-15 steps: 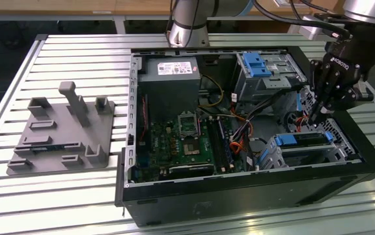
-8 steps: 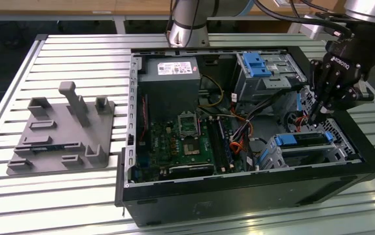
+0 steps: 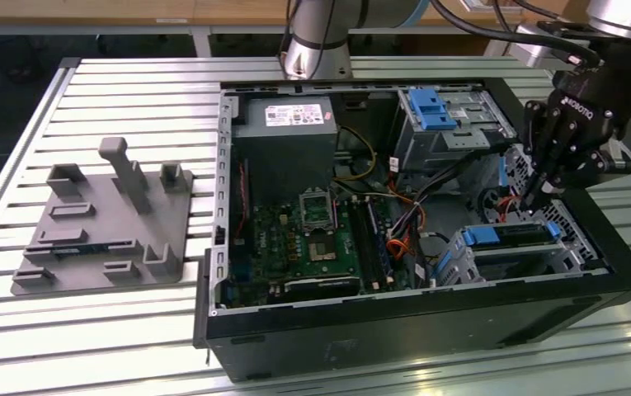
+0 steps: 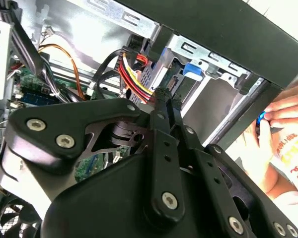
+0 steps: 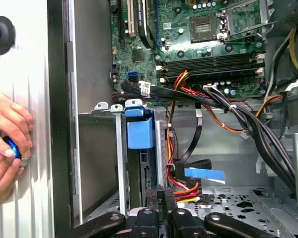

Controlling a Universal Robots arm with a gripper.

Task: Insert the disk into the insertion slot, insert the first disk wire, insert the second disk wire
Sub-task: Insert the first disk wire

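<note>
The disk (image 3: 510,235), with its blue carrier rail (image 5: 139,133), sits inside the insertion slot (image 3: 519,262), the grey metal cage at the case's corner on the exterior view's right. My gripper (image 3: 538,196) hangs just above the disk's rear end, fingers pressed together. In both wrist views the fingertips (image 5: 155,194) close on the end of a red, yellow and black disk wire (image 4: 134,79) right beside the disk (image 5: 146,173). The wire (image 5: 186,191) curls in from the case floor to the gripper (image 5: 161,194) (image 4: 164,94).
A person's hands (image 5: 5,148) hold a small object with a blue light outside the case, away from it. Thick black cables (image 5: 248,124) cross beside the motherboard (image 3: 309,239). A taller bay with a blue latch (image 3: 434,111) stands behind. A grey fixture plate (image 3: 106,223) lies outside.
</note>
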